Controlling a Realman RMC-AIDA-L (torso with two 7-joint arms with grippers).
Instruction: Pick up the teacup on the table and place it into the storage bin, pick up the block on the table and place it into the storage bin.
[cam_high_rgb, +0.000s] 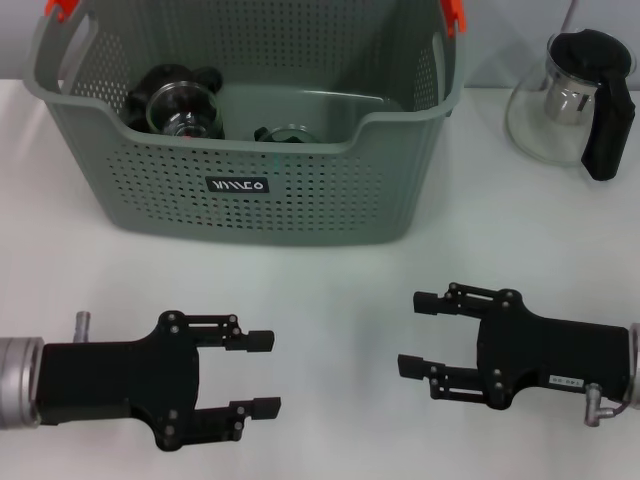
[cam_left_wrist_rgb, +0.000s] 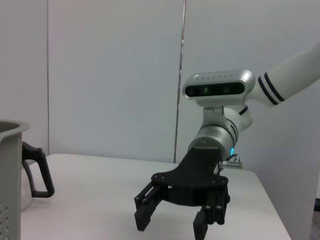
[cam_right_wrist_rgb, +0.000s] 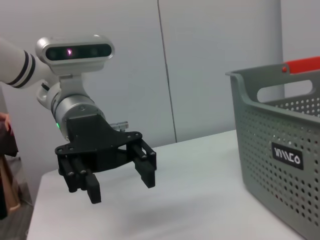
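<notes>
Two tools hover low over the white bench (cam_high_rgb: 330, 300), both in front of the bin (cam_high_rgb: 250, 150) and clear of it. Left tool (cam_high_rgb: 262, 372) sits at the near left, fingers spread, nothing between them. Right tool (cam_high_rgb: 420, 333) sits at the near right, fingers also spread and empty. The two point toward each other across a bare strip of bench, well apart.

Bin stands at the far centre-left of the bench, grey-green, perforated walls, orange clips on both handles (cam_high_rgb: 455, 12), black label (cam_high_rgb: 236, 185) on the near wall facing the robot. Inside it, at the left, a glass teacup (cam_high_rgb: 182, 108) lies tilted with its mouth toward the camera, touching a black part behind it. Just to its right on the bin floor is a second small dark-green item (cam_high_rgb: 285, 134), mostly hidden by the near wall; cannot tell what it is. No block can be made out for certain.

Glass teapot (cam_high_rgb: 575, 95) with black lid and handle stands upright on the bench to the right of the bin, near it but apart.

Left wrist view shows the right tool (cam_left_wrist_rgb: 172, 220) open just above the bench, with a bin corner (cam_left_wrist_rgb: 10, 180) and teapot handle (cam_left_wrist_rgb: 37, 172) at the edge. Right wrist view shows the left tool (cam_right_wrist_rgb: 122, 185) open above the bench, bin wall (cam_right_wrist_rgb: 280, 165) and label beside it.
</notes>
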